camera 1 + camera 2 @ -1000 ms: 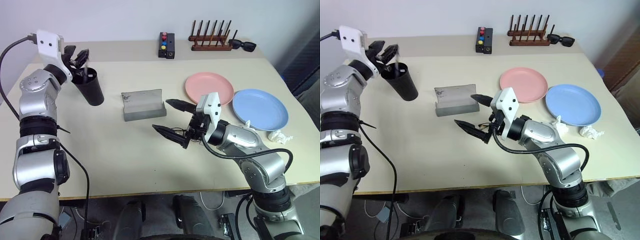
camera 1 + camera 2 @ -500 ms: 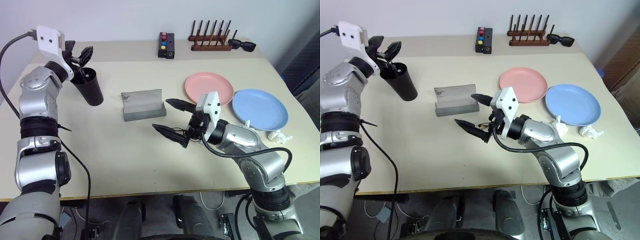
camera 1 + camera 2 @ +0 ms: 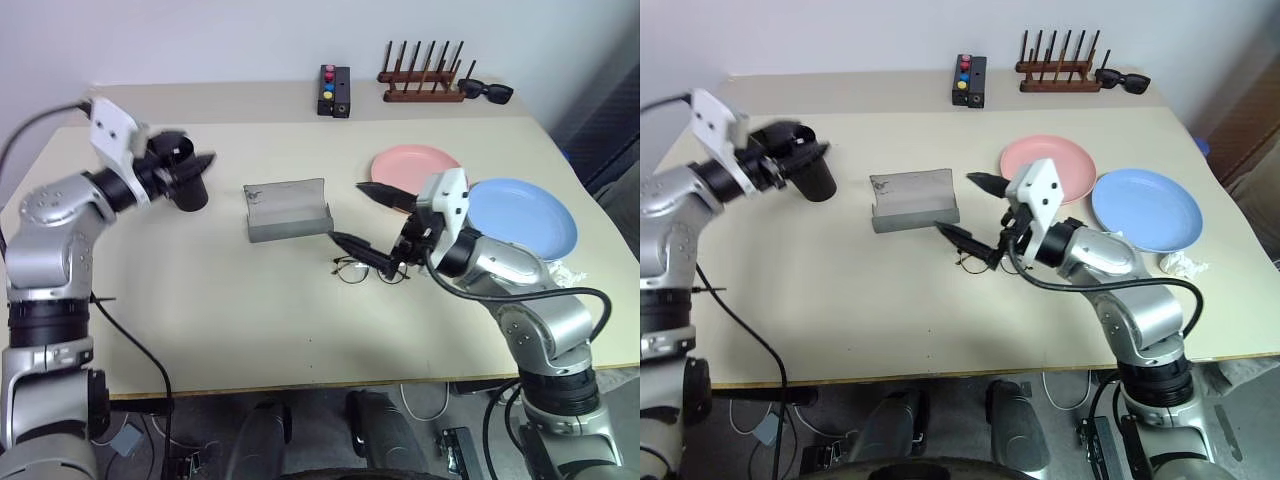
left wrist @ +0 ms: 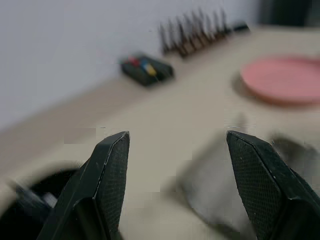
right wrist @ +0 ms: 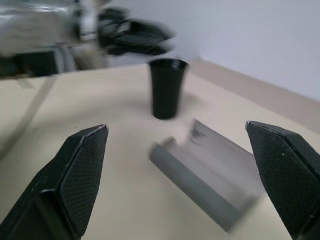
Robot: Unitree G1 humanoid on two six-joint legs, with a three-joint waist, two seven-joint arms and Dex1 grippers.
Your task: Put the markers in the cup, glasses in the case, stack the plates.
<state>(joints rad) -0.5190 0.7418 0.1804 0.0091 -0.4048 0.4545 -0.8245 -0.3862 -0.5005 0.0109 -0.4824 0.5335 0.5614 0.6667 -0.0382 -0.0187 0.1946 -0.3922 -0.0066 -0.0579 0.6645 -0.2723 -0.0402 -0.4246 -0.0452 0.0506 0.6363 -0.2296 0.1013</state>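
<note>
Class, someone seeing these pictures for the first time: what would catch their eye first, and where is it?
Probably the right tool, its black fingers spread wide over the wire-rimmed glasses lying on the table just in front of the open grey case. Next, the pink plate and blue plate, side by side at the right.

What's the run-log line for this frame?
left hand: open, empty, by cup | right hand: open, above glasses on table | case: open, empty | plates: unstacked
</note>
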